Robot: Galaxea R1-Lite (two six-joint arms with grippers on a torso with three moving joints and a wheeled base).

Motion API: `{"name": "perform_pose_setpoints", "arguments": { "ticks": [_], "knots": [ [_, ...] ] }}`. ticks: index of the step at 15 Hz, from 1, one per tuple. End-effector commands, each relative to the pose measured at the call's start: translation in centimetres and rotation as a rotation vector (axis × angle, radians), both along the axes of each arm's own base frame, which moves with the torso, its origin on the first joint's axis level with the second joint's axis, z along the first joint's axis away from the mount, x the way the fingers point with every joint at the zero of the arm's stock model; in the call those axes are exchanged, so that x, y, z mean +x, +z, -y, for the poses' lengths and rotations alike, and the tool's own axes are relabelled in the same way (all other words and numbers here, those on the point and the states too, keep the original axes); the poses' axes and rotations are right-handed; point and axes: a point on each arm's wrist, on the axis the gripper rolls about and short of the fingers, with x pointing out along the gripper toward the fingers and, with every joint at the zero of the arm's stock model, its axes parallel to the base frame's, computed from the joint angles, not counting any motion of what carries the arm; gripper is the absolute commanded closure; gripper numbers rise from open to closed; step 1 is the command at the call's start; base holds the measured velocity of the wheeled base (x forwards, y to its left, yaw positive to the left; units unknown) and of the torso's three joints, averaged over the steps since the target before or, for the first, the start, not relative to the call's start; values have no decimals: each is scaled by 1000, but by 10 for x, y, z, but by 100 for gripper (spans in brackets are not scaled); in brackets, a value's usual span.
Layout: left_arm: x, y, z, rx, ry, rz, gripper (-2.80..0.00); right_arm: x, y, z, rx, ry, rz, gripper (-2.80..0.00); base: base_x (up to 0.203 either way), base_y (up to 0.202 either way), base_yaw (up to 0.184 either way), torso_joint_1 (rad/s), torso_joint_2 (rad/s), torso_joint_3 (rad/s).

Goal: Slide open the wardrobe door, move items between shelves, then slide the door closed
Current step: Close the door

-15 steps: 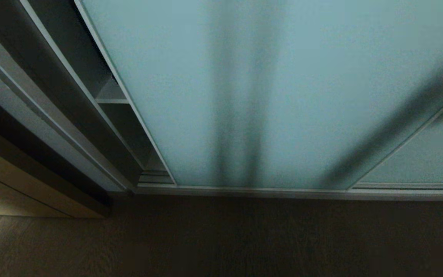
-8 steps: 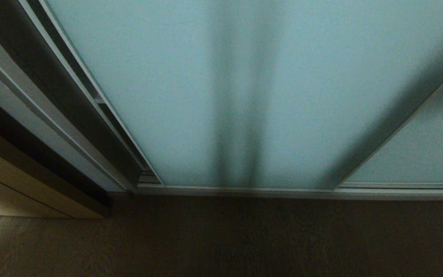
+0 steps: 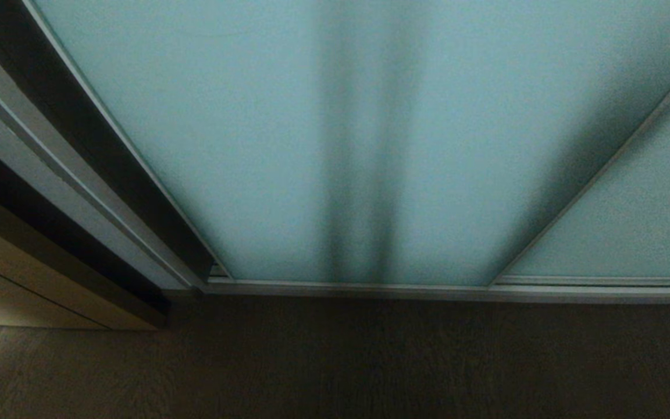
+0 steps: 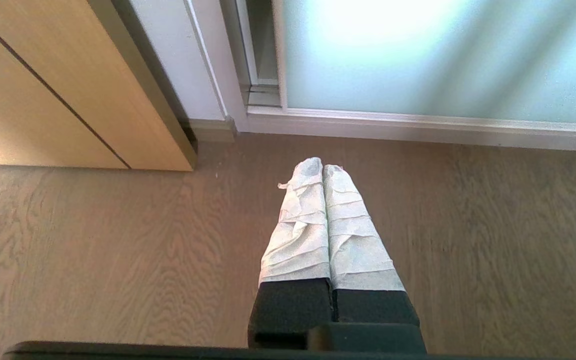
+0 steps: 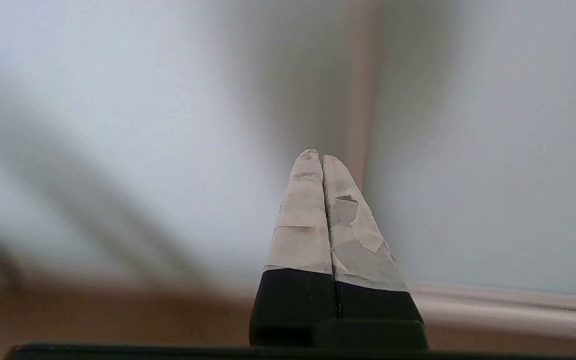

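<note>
one gap left, and it's nearly gone

over the last second we've watched the door (image 3: 288,134) slide across toward our left. a second back the head view had a wide dark opening with a shelf edge showing in it, plus a bit of the right arm at the far right edge. now the glass runs almost to the frame (image 3: 79,174), no shelf or bag visible anywhere, and no arm in the head view at all. we'd call that the closing step basically done, so the task looks close to finished.

the left wrist view catches what the head view misses: a thin slit still open between door edge and frame at the track (image 4: 263,95). it also shows the left gripper (image 4: 323,167) hanging over the floor (image 4: 93,260), fingers pressed together, empty. the right wrist view has the right gripper (image 5: 316,152) near the glass, fingers pressed together too, holding nothing; whether it touches, we can't tell.
</note>
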Motion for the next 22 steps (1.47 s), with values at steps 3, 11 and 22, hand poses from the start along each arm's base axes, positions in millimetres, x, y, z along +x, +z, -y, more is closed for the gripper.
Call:
{"name": "perform_pose_setpoints", "arguments": {
  "ticks": [3,11,22],
  "knots": [
    [0,0,0,0,0,-1,0,-91,-72,-58,-272,-28,25,0,0,0,0,0,0,0],
    [0,0,0,0,0,-1,0,-163,-136,-67,-223,-76,-137,0,0,0,0,0,0,0],
    [0,0,0,0,0,-1,0,-179,-167,-65,-84,-116,-235,0,0,0,0,0,0,0]
  ]
}}
